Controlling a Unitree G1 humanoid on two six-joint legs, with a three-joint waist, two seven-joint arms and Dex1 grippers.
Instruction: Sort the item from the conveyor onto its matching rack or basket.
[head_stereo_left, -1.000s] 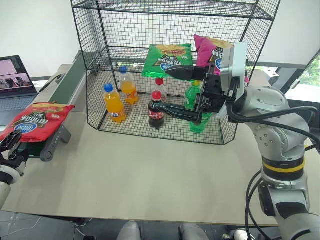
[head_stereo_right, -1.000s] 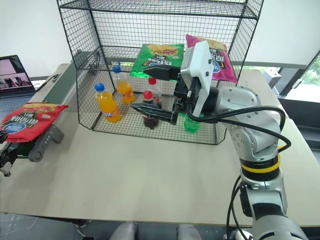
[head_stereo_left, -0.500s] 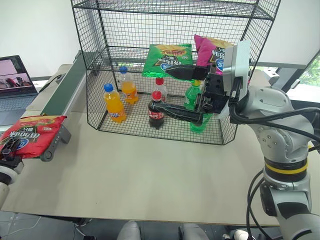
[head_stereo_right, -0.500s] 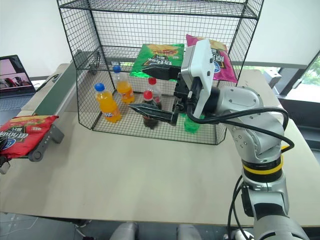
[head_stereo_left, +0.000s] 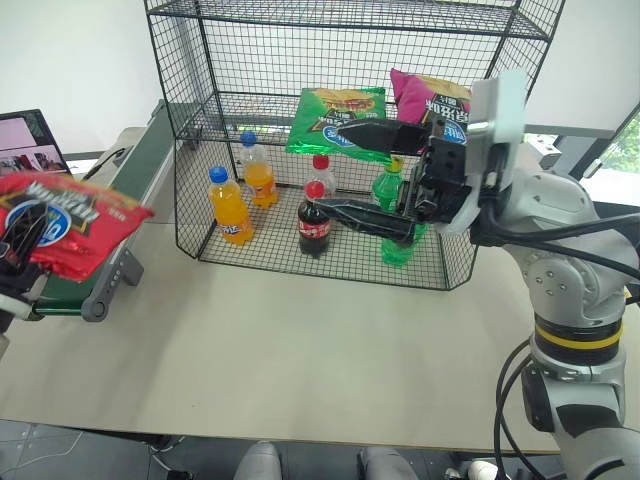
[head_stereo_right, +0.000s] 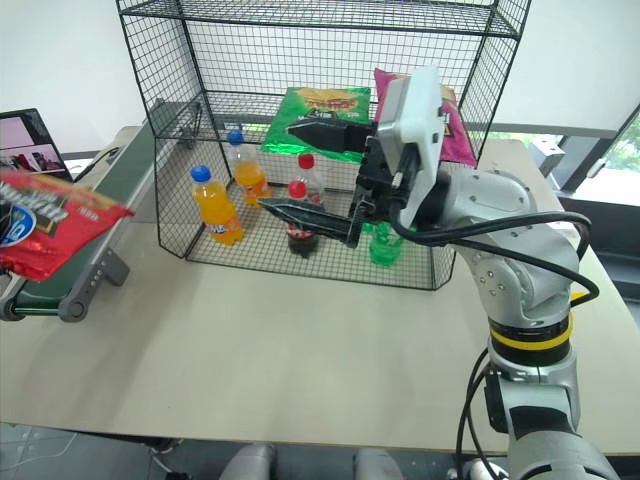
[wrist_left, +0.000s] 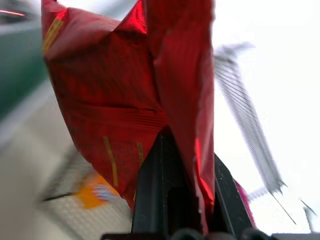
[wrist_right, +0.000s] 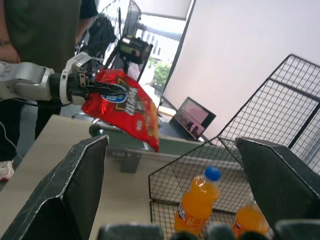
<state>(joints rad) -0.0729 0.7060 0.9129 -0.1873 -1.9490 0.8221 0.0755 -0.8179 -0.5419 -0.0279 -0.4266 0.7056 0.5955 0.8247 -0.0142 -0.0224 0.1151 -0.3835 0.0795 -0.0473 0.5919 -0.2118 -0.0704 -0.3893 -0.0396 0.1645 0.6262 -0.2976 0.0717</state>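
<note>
A pale tabletop (head_stereo_left: 300, 340) in a white-walled room carries a dark green conveyor (head_stereo_left: 130, 180) and a tall black wire rack (head_stereo_left: 350, 130). The red chip bag (head_stereo_left: 70, 220) hangs in the air above the conveyor's near end, clamped between the shut fingers of the left gripper (wrist_left: 175, 200). In the rack sit orange soda bottles (head_stereo_left: 229, 205), a cola bottle (head_stereo_left: 314, 218), a green bag (head_stereo_left: 335, 118) and a magenta bag (head_stereo_left: 425, 95). The right gripper (head_stereo_left: 335, 170) hovers before the rack, fingers wide apart, holding nothing

Chip bag (head_stereo_left: 62, 222) above conveyor (head_stereo_left: 125, 195) end — rack (head_stereo_left: 340, 130) to its right.
</note>
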